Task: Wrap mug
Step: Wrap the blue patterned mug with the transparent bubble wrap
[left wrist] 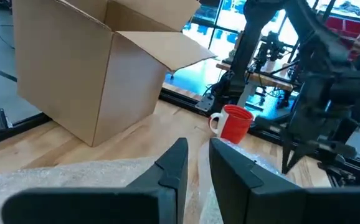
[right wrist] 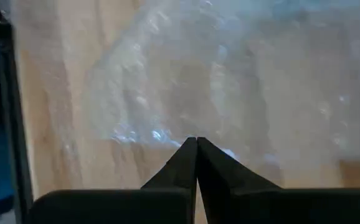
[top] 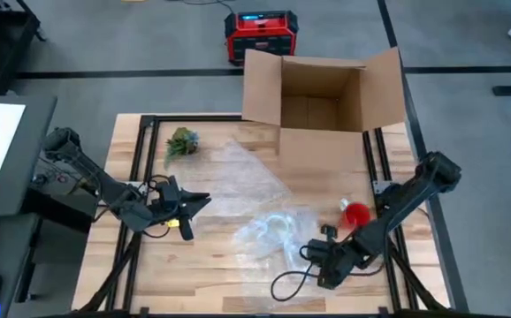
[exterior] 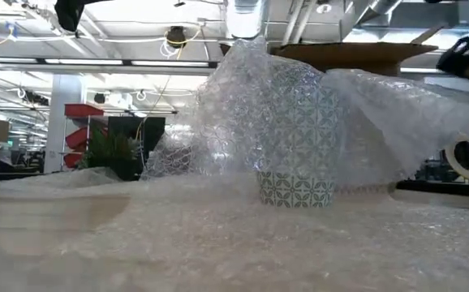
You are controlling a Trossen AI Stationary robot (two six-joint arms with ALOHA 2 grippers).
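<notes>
Judging from the largest thing down: bench [top: 211, 274] carries an open cardboard box [top: 322, 88] at its far edge and a bubble wrap sheet [top: 238, 185] spread mid-surface, already draped part-way over the patterned mug [exterior: 293, 138] near the middle, base uncovered, so wrapping begun but not closed. Right end effector [right wrist: 196, 140] clenched, tips together over the wrap's near edge, grasp on it unclear; left end effector [left wrist: 197, 163] released, clear of the sheet. Red mug [top: 356, 213] beside, unwrapped.

Bubble wrap [top: 247, 190] between cardboard box [top: 322, 97] and mug [top: 278, 231].
</notes>
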